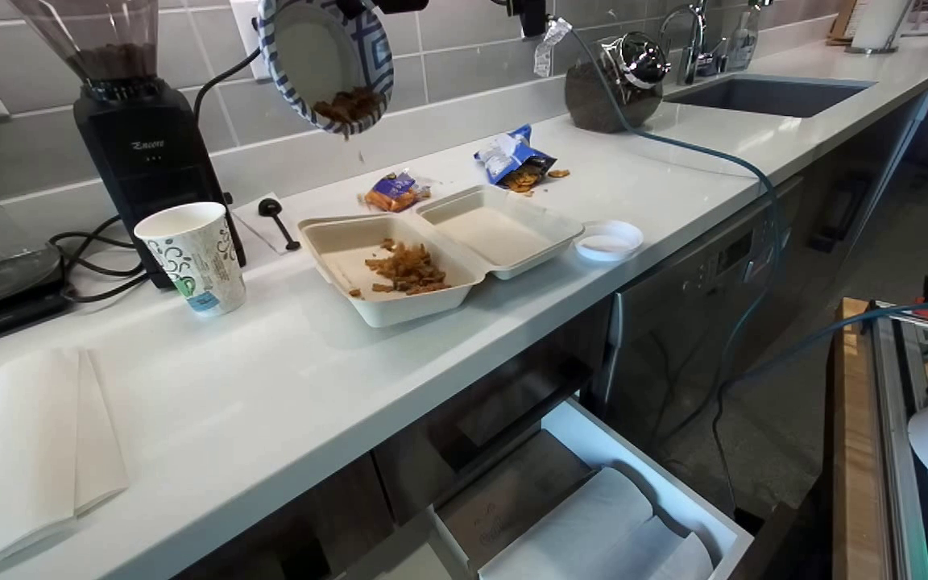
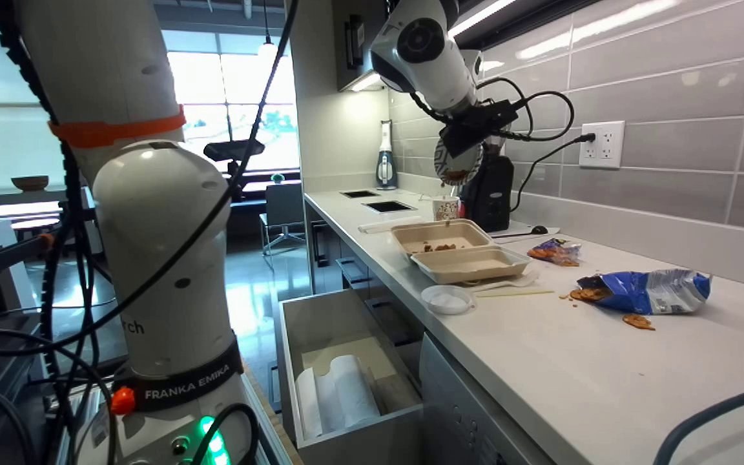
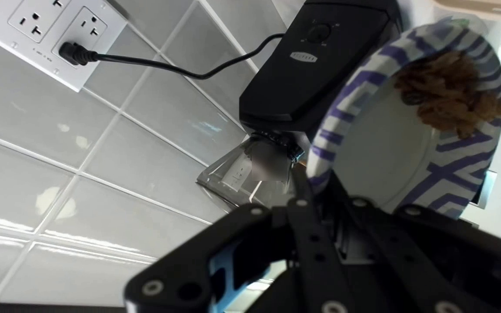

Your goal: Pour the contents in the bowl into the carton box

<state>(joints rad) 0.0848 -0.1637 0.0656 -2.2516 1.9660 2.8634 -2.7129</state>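
Observation:
The bowl [image 1: 311, 56], blue-and-white patterned, is tipped steeply on its side in the air. It also shows in an exterior view [image 2: 471, 165] and the wrist view [image 3: 381, 143]. My gripper [image 3: 320, 187] is shut on its rim; one finger is inside, one outside. Part of the brownish-orange contents [image 1: 349, 105] sits at the bowl's lower edge, some hanging over the rim in the wrist view [image 3: 455, 93], with small bits falling below. The beige carton box [image 1: 488, 229] lies open on the counter, lower than the bowl. A heap of contents [image 1: 408, 268] lies in its half nearer the grinder.
A black coffee grinder [image 1: 146, 153] and paper cup [image 1: 194, 262] stand beside the box. Snack packets [image 1: 508, 157] [image 1: 399, 191], a white disc [image 1: 609, 242] and a black scoop [image 1: 279, 221] lie around it. The tiled wall is behind. A drawer [image 2: 352, 368] is open below.

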